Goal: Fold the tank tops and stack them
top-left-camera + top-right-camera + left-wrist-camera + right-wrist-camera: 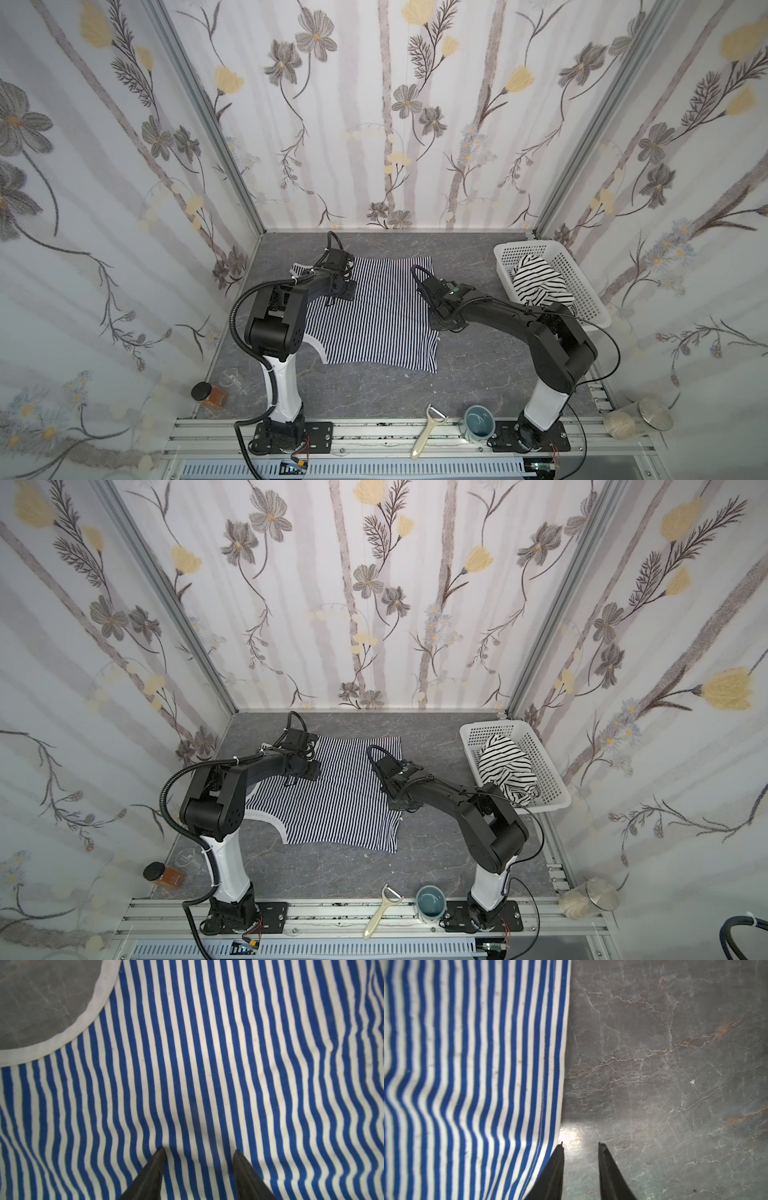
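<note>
- Floral wallpaper panels [374, 104] with grey and yellow blooms close off three sides of my workspace.
- Grey marbled tabletop [478, 374] fills the floor of the cell, with my two arm bases on the rail at 6 o'clock.
- Finely striped navy-and-white knit tank top with white trim [374, 316] lies spread flat at the table's centre, reaching toward 11 o'clock; both top views show it unfolded [340, 796].
- White perforated plastic basket [525, 243] sits at 2 o'clock, well apart from that top.
- White tank top with wider black stripes [536, 282] lies bunched inside the basket.
- My left gripper [199, 1150] is over the navy top at its 10 o'clock side, fingers spread, nothing pinched between them; I cannot tell whether the tips touch the cloth. A curved white-trimmed opening [83, 1022] shows nearby.
- My right gripper [580, 1144] is at the navy top's 3 o'clock edge, fingers parted and holding nothing: one tip at the hem, the other over bare table.
- Clear glass jar [640, 417] lies on its side off the table at 4 o'clock.
- Teal mug [478, 424] stands on the rail at 5 o'clock.
- Cream plastic peeler [428, 432] lies just beside it, at 6 o'clock.
- Black-lidded jar of amber contents [208, 395] lies at 8 o'clock.
</note>
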`<control>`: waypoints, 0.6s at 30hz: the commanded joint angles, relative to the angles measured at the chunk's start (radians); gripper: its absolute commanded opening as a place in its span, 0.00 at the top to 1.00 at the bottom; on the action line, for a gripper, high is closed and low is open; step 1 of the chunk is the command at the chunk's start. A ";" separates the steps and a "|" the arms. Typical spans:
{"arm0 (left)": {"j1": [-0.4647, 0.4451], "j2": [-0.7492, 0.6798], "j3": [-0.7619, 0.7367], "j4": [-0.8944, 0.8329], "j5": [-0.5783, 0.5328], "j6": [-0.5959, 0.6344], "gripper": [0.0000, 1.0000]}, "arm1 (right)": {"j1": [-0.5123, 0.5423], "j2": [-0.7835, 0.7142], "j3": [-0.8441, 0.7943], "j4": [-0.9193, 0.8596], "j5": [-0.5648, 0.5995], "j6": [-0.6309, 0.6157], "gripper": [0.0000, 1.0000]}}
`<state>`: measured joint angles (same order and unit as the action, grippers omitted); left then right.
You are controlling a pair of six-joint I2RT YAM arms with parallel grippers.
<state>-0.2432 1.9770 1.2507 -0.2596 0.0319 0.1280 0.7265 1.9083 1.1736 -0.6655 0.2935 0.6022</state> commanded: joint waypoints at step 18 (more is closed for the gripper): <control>-0.002 0.018 0.035 -0.015 -0.028 0.026 0.46 | 0.237 -0.120 -0.161 0.045 -0.152 0.156 0.69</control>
<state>-0.2459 1.9980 1.2800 -0.2604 0.0101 0.1566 0.9630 1.8008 1.0241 -0.6411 0.1307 0.7258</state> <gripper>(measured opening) 0.544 0.305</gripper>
